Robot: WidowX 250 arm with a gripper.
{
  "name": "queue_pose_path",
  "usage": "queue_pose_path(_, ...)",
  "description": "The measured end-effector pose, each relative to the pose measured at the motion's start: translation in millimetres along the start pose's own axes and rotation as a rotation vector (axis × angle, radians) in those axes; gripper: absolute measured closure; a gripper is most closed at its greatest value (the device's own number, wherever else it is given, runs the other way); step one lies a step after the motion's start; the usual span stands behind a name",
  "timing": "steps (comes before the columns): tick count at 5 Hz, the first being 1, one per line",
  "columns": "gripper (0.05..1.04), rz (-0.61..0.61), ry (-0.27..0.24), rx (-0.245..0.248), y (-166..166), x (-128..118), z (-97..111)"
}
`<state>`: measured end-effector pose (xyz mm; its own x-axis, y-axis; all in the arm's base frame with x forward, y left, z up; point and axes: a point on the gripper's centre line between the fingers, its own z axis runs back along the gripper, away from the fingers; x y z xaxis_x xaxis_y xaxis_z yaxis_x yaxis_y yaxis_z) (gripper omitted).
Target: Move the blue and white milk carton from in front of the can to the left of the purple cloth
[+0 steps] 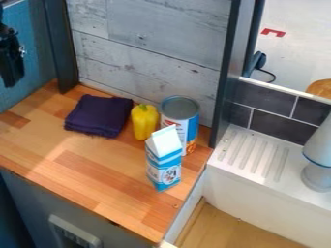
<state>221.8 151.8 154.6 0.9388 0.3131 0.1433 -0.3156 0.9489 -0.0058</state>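
- Black gripper [11,76], upper left: I can't tell how far open, or whether holding anything.
- Folded dark cloth [99,115], lying flat: nearest, to its lower right.

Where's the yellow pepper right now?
Camera view, a bit left of centre: the yellow pepper is on the wooden counter, between the folded dark cloth and the can, behind the carton.

Four things on one counter [87,169]: one cloth [98,115], one pepper [144,122], one can [182,116] and one carton [164,160], each the only one of its kind there. Beside them, one sink [259,213].
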Motion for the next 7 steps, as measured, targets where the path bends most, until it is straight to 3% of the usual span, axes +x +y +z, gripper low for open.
queue_pose_path(1, 0.082, -0.003, 0.028, -0.005, -1, -2, -6)
queue_pose_path(2, 0.082, -0.260, 0.106, 0.080, -53, 19, -13)
queue_pose_path(3, 0.082, -0.505, 0.105, 0.088, -105, 30, -20)
queue_pose_path(4, 0.082, -0.648, 0.122, 0.102, -143, 41, -38)
queue_pose_path(5, 0.082, -0.759, 0.093, 0.111, -179, 48, -45)
queue_pose_path(7, 0.082, -0.855, 0.056, 0.078, -193, 53, -56)
